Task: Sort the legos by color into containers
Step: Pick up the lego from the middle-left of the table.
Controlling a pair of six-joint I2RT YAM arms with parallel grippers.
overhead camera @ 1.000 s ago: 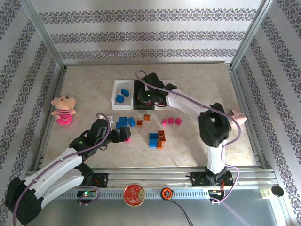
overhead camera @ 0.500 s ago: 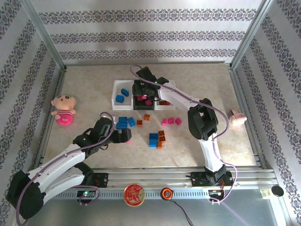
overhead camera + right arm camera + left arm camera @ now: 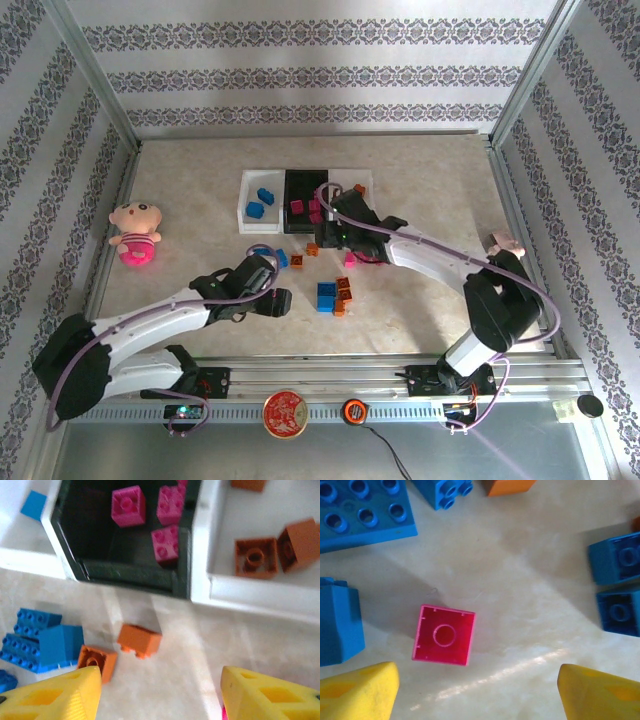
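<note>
In the left wrist view a magenta lego lies upside down on the table, just ahead of my open left gripper. It sits nearer the left fingertip and touches neither. Seen from above, the left gripper hovers left of a blue and orange cluster. My right gripper is open and holds nothing. It hangs over the table in front of the containers. The black bin holds four magenta legos, the right white bin holds orange ones, and the left white bin holds blue ones.
Two orange legos and a blue pile lie just ahead of the right gripper. Blue legos ring the left gripper. A pink plush doll lies at the far left. A pink-white roll sits behind the right arm's elbow.
The right gripper opened over the black bin, then drew back toward the near edge with nothing in it. The left gripper moved right over the magenta lego and its jaws narrowed a little.
</note>
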